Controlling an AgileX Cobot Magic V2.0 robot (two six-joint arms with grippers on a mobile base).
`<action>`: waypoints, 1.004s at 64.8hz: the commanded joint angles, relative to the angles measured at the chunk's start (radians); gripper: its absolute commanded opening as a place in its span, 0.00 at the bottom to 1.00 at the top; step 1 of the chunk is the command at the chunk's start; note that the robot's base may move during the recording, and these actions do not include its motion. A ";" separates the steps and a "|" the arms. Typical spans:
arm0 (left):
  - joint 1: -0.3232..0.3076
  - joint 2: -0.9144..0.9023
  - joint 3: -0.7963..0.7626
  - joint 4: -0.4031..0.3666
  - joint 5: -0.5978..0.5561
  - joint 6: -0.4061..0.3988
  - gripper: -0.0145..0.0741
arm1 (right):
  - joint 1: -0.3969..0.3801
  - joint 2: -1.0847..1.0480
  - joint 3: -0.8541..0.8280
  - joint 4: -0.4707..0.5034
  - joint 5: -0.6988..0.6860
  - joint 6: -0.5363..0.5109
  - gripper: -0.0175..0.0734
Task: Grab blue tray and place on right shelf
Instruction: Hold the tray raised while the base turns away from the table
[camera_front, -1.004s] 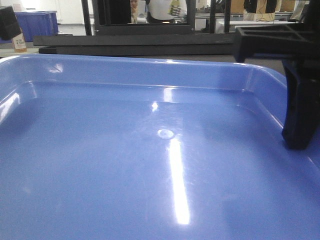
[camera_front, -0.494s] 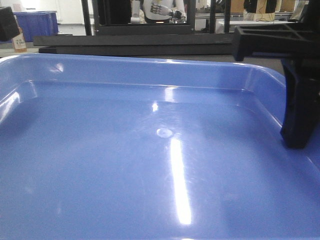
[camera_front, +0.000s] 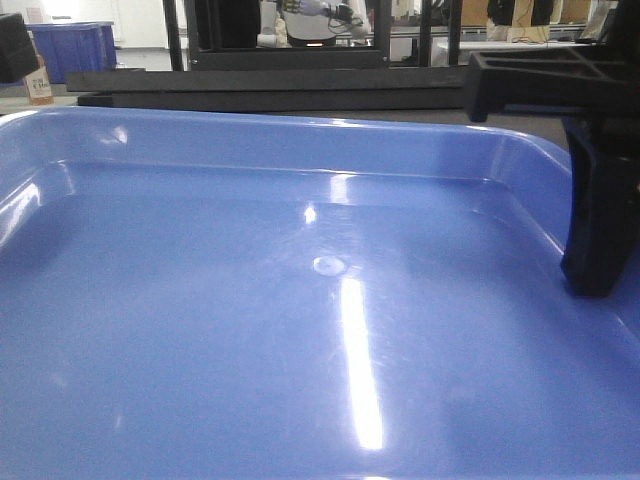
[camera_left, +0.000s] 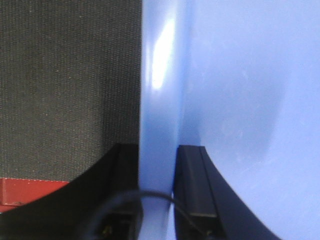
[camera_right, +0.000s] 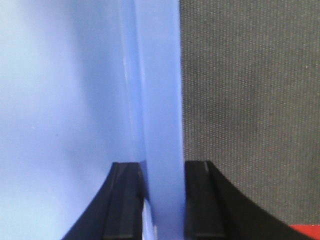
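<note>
A large, shallow rectangular blue tray (camera_front: 200, 340) of glossy periwinkle plastic fills almost the whole front-facing view, seen from close above its flat bottom. Its raised, rolled rim curves round at the far corners. A bright streak of reflected light runs down the middle of the floor, below a small round moulding mark (camera_front: 328, 266).

The black two-fingered right gripper (camera_right: 162, 200) is closed on the tray's right rim. In the right wrist view one finger (camera_right: 125, 200) sits against the inner side of the wall and the other against the outer side, with the blue edge running straight up between them. In the front-facing view its inner finger hangs down inside the tray at the right edge.

The black left gripper (camera_left: 157, 187) clamps the opposite, left rim in the same way, one finger on each side of the wall. A thin black cable (camera_left: 150, 194) loops across the rim close to the camera.

Beside the rim in both wrist views lies a dark grey woven surface (camera_left: 65, 75), with a red strip (camera_left: 30, 192) at its near edge. Whether the tray rests on this surface or is held above it cannot be told.

Beyond the far rim, the front-facing view shows long flat black boards (camera_front: 270, 85), black upright frame posts (camera_front: 173, 30), and at far left a deep dark-blue storage bin (camera_front: 75, 45).
</note>
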 joint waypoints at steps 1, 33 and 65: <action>-0.008 -0.025 -0.022 0.025 0.011 -0.006 0.18 | -0.001 -0.031 -0.036 -0.035 0.005 0.014 0.43; -0.008 -0.025 -0.022 0.025 0.011 -0.006 0.18 | -0.001 -0.031 -0.036 -0.035 0.005 0.014 0.43; -0.008 -0.025 -0.022 0.025 0.011 -0.006 0.18 | -0.001 -0.031 -0.036 -0.035 0.005 0.014 0.43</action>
